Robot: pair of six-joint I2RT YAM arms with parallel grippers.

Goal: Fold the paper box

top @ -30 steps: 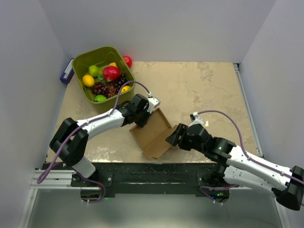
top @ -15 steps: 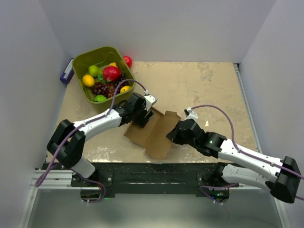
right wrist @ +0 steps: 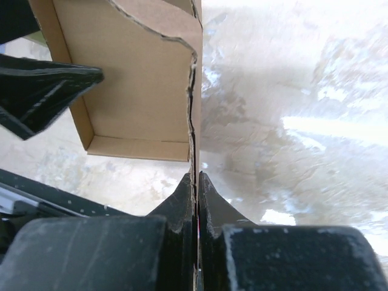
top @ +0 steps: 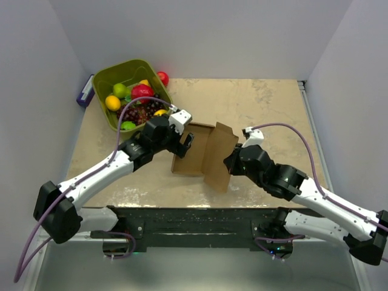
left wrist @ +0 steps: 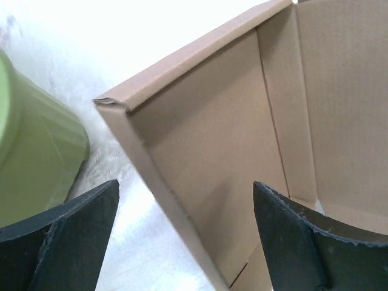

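The paper box [top: 200, 156] is a brown cardboard blank lying mid-table, its tray part open upward and a right panel raised. My right gripper [top: 232, 162] is shut on that raised panel's edge. In the right wrist view the fingertips [right wrist: 195, 179] pinch the thin cardboard edge of the box [right wrist: 139, 79]. My left gripper [top: 186, 140] stands open at the tray's left wall. In the left wrist view that gripper [left wrist: 185, 242] straddles the side wall of the box [left wrist: 242, 139] with its fingers [left wrist: 73, 242] clear of the cardboard.
An olive-green bin [top: 130, 91] of toy fruit stands at the back left, close behind the left arm, and shows in the left wrist view as well [left wrist: 30, 157]. A red ball [top: 162, 77] lies behind it. The beige table [top: 267, 109] ends at grey walls.
The left gripper opened and let go of the box. The right gripper shut on the right panel. The box swung round and shifted toward the far side.
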